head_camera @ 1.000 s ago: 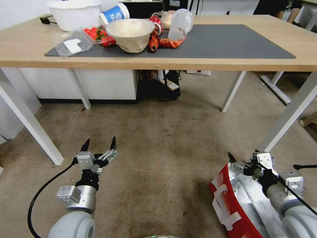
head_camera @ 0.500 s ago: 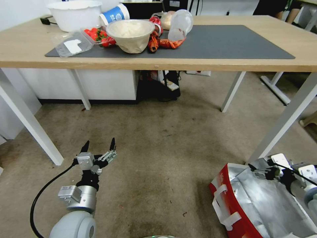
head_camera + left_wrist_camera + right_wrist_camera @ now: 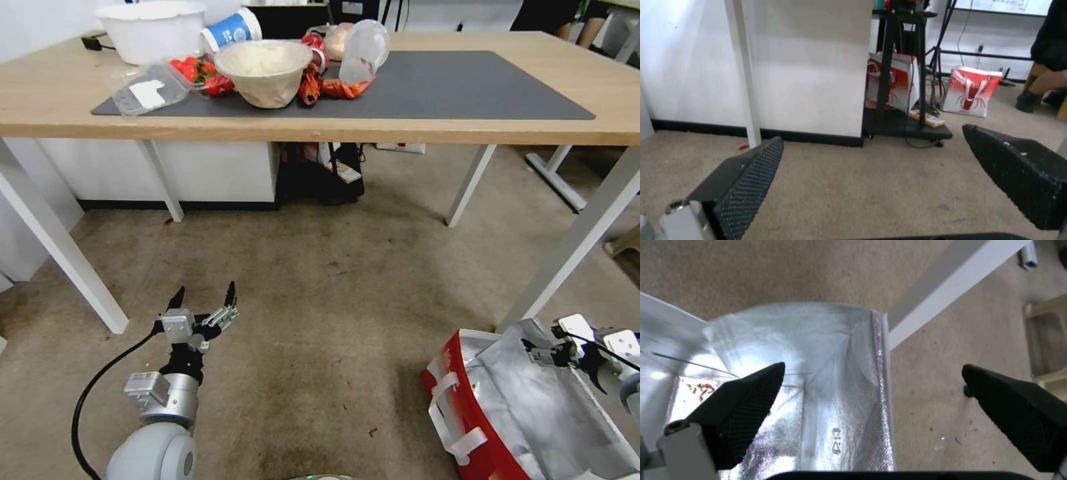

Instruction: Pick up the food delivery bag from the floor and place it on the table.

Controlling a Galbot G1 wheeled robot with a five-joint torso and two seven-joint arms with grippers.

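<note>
The food delivery bag [image 3: 477, 427] lies open on the floor [image 3: 333, 300] at my lower right, showing a red side, white strap handles and silver foil lining [image 3: 818, 350]. My right gripper [image 3: 565, 363] hangs open over the bag's far right corner. In the right wrist view the right gripper [image 3: 872, 366] straddles the foil wall, one finger over the inside and one over the carpet, and grips nothing. My left gripper [image 3: 205, 291] is open and empty, low over the carpet at my left, and the left wrist view shows the left gripper [image 3: 872, 133] wide apart. The table [image 3: 467, 131] with its dark grey mat [image 3: 467, 87] stands ahead.
A white table leg [image 3: 580, 233] rises just beyond the bag; another leg [image 3: 60, 253] is at the left. A white tub [image 3: 150, 27], a paper bowl [image 3: 263, 67], a tomato container [image 3: 197, 70] and wrappers crowd the mat's left end. A black stand [image 3: 327, 173] sits under the table.
My right gripper has moved rightwards from the left part of the bag's far rim to its far right corner. The left arm has sunk slightly. The bag stays on the floor.
</note>
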